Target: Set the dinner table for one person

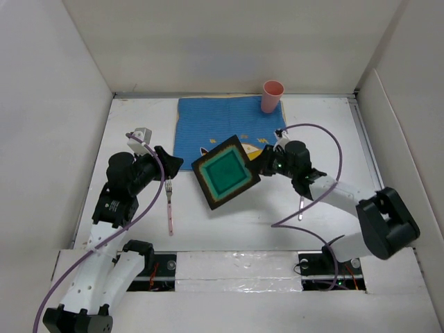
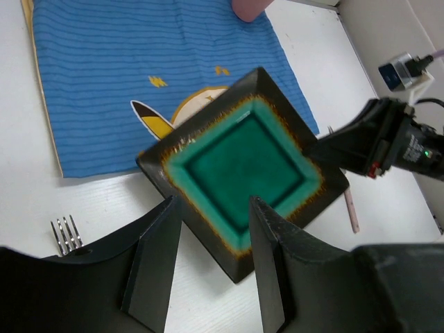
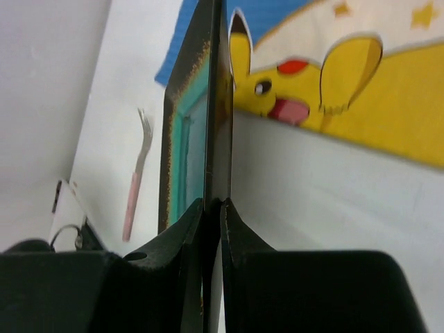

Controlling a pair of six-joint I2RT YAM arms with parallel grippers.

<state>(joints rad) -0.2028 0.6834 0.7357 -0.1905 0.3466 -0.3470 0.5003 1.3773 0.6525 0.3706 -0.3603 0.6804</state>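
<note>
right gripper (image 3: 211, 205) clamps one edge of the square plate (image 1: 225, 172) over the white table (image 1: 229, 225) at the blue placemat's (image 1: 208, 118) near edge; so thin a hold could let it slip.

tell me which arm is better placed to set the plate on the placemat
Right. The right arm has its jaws clamped on the rim of the square green plate, at the near edge of the blue placemat. The left arm has open jaws holding nothing, near the fork.

blue placemat (image 1: 229, 125) far-centre | pink cup (image 1: 272, 96) on its corner | fork (image 1: 169, 208) left | green square plate (image 1: 227, 173)
</note>
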